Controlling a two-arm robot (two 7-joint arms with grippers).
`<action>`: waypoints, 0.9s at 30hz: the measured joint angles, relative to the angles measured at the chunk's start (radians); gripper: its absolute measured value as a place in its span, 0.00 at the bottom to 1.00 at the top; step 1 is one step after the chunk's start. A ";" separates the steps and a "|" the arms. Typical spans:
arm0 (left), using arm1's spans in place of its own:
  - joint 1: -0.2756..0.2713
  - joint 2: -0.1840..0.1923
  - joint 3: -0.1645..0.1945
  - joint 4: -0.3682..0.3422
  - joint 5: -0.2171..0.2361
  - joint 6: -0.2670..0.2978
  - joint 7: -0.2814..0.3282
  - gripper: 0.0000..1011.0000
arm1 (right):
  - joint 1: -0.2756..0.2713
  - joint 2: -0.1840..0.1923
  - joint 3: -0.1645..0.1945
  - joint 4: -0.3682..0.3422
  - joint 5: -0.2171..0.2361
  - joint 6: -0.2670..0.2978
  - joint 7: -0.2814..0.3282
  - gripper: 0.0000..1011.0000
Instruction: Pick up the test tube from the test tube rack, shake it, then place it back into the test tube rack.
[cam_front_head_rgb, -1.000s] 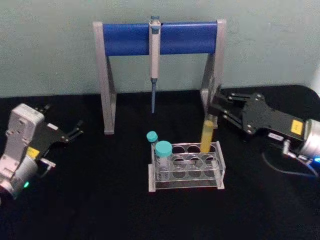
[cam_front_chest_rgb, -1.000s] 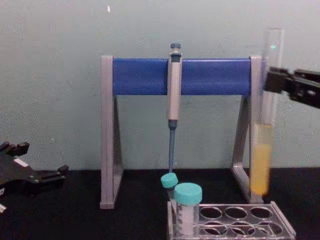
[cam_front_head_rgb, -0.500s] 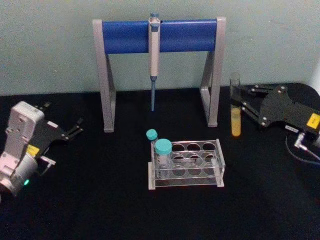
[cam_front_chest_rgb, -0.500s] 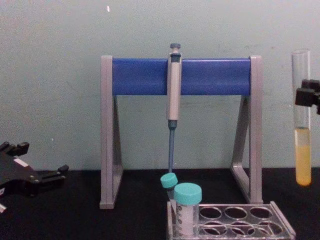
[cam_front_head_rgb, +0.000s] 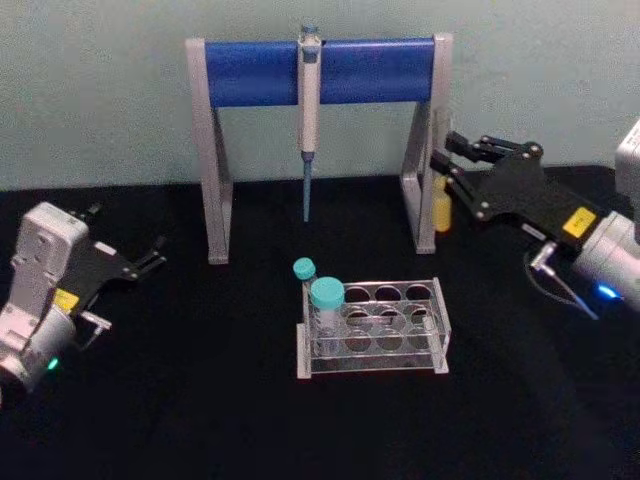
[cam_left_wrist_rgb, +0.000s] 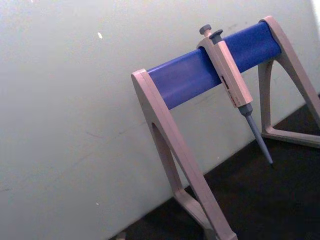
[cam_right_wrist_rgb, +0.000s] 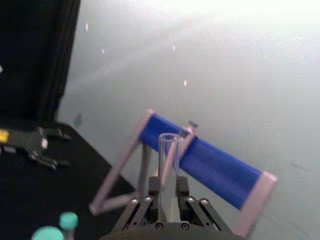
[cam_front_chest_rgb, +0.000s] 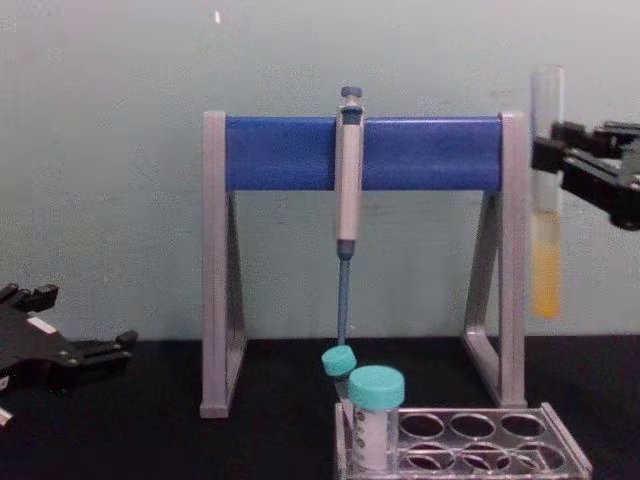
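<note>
Right gripper (cam_front_head_rgb: 447, 178) has swung left and upward since half a second ago, its fingers clamped on the test tube (cam_front_chest_rgb: 546, 250). The tube now hangs upright in the air just beside the right leg of the pipette stand (cam_front_head_rgb: 320, 72), above and behind the test tube rack (cam_front_head_rgb: 400, 307). Left gripper (cam_front_head_rgb: 140, 262) sits parked at far left, fingers spread, holding nothing.

head view: test tube (cam_front_head_rgb: 441, 212) mostly in view beside pipette stand leg (cam_front_head_rgb: 424, 160). chest view: test tube rack (cam_front_chest_rgb: 497, 441) cut off at the bottom edge, right gripper (cam_front_chest_rgb: 549, 156) at the right edge.
</note>
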 joint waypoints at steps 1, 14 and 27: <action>0.000 0.000 0.000 0.000 0.000 0.000 0.000 0.99 | 0.002 -0.013 -0.001 0.003 0.014 -0.004 0.012 0.22; 0.000 0.000 0.000 0.000 0.000 0.000 0.000 0.99 | 0.016 -0.027 -0.014 0.026 0.279 0.058 0.245 0.22; 0.000 0.000 0.000 0.000 0.000 0.000 0.000 0.99 | 0.005 0.103 -0.022 0.015 0.404 0.157 0.378 0.22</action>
